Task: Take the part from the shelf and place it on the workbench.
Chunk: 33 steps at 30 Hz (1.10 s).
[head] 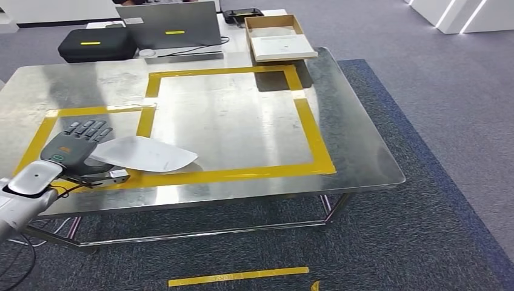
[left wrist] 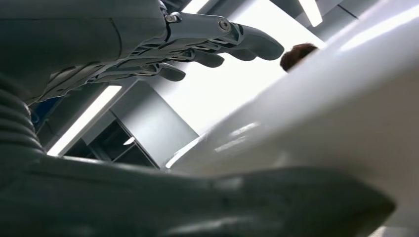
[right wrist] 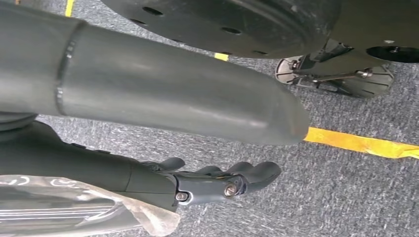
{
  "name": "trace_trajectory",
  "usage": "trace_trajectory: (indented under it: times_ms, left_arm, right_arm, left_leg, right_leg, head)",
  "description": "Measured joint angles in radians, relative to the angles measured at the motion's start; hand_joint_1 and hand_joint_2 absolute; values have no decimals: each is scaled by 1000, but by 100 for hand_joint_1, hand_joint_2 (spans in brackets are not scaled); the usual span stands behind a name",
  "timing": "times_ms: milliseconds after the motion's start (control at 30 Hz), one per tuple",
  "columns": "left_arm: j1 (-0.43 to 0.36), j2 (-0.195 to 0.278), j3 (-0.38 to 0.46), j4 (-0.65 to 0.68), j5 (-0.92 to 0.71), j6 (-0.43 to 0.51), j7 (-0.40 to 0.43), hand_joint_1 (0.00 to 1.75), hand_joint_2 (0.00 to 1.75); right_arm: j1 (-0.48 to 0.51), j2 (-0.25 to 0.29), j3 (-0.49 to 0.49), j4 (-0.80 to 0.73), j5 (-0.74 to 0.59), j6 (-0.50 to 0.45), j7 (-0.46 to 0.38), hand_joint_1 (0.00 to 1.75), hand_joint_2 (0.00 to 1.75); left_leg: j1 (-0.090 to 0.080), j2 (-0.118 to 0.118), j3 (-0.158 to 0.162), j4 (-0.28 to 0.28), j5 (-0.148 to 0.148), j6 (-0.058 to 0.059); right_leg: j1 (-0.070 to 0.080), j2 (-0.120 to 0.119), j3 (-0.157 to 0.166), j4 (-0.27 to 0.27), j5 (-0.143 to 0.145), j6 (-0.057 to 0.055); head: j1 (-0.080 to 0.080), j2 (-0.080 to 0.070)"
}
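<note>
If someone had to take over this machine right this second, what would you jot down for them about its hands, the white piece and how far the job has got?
Left robot hand: over the near left corner of the workbench, fingers extended over the edge of the white part, thumb underneath. It looks already let go.
Right robot hand: hangs by the robot's side above the carpet, fingers loosely curled, holding nothing.
White part: flat on the steel top, lying across the yellow tape.
Done: part brought to the workbench.
Left: draw the left arm back.
</note>
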Motion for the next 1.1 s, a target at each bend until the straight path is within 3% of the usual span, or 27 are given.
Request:
trace_trajectory:
  times_ms: [200,333,400,467,533,567,600,633,667,700,767,833,900,967,1067,1100]
  left_arm:
    - [42,-21,37,-52,154,53,-20,0,0]
    - [139,-56,96,-233,271,62,-24,0,0]
    - [206,-71,138,-361,354,70,-39,0,0]
    - [284,-91,194,-500,452,87,-67,0,0]
    - [361,-111,248,-617,530,102,-101,0,0]
    - [395,-120,272,-663,563,105,-120,0,0]
    - [428,-129,292,-704,593,108,-140,0,0]
    - [459,-138,312,-742,621,110,-161,0,0]
    - [491,-148,332,-782,645,112,-181,0,0]
    - [522,-156,352,-821,664,114,-200,0,0]
    - [592,-169,394,-904,702,120,-234,0,0]
    - [663,-181,435,-983,739,125,-265,0,0]
    - [721,-191,468,-1046,760,127,-284,0,0]
    - [760,-198,494,-1090,780,125,-298,0,0]
    - [817,-220,526,-1144,841,115,-340,0,0]
    - [839,-232,534,-1161,864,112,-357,0,0]
  right_arm:
    - [5,1,0,0,-4,1,24,0,0]
    - [8,7,-1,0,-11,1,38,0,0]
    - [11,14,-1,-1,-16,0,38,0,0]
    - [15,20,-3,-5,-19,-2,34,0,0]
    - [18,25,-7,-8,-18,-5,29,0,0]
    - [21,27,-9,-10,-17,-8,28,0,0]
    - [23,28,-10,-11,-15,-10,28,0,0]
    - [24,30,-11,-13,-13,-11,28,0,0]
    - [25,30,-11,-15,-10,-12,28,0,0]
    - [25,32,-12,-16,-6,-13,28,0,0]
    - [24,37,-14,-20,3,-15,30,0,0]
    - [25,43,-16,-24,11,-18,32,0,0]
    - [26,49,-18,-27,15,-19,34,0,0]
    - [24,56,-19,-29,18,-20,35,0,0]
    - [21,62,-19,-33,23,-26,33,0,0]
    - [20,63,-20,-33,24,-29,33,0,0]
  left_leg:
    - [-2,0,-4,10,-5,7]
    - [-6,2,-11,22,-10,19]
    - [-6,8,-9,14,-2,32]
    - [-3,17,-6,-3,10,46]
    - [-4,23,-8,-9,15,52]
    - [-6,26,-11,-8,15,52]
    - [-7,27,-12,-8,16,52]
    - [-8,28,-12,-7,16,52]
    - [-8,28,-13,-5,17,51]
    - [-7,28,-13,-3,16,48]
    - [-9,29,-18,5,16,37]
    - [-11,29,-23,13,18,24]
    - [-7,27,-27,18,18,14]
    - [-3,17,-42,57,-27,6]
    - [-3,5,-87,227,-153,3]
    - [-3,4,-91,270,-171,4]
  right_leg:
    - [-5,0,-1,-1,1,3]
    - [-8,2,0,-4,4,15]
    - [-8,4,-1,-5,3,24]
    - [-6,2,-24,40,-38,26]
    - [-4,-1,-74,163,-111,24]
    - [-4,-1,-98,226,-136,24]
    - [-4,-2,-108,262,-143,24]
    - [-4,-2,-102,261,-132,24]
    - [-4,-3,-76,220,-104,23]
    - [-4,-5,-36,152,-72,22]
    - [-1,-8,35,36,-39,18]
    - [3,-6,53,5,-42,11]
    - [3,-6,43,3,-39,-2]
    - [4,-8,33,1,-28,-20]
    - [10,-9,8,2,-8,-38]
    - [12,-8,-1,2,-1,-40]
  head:
    - [0,0]
    - [0,0]
    - [0,0]
    - [3,0]
    - [4,0]
    - [4,0]
    - [4,0]
    - [4,0]
    - [4,0]
    - [4,0]
    - [4,0]
    - [4,0]
    - [3,0]
    - [-2,0]
    - [-8,0]
    - [-9,0]
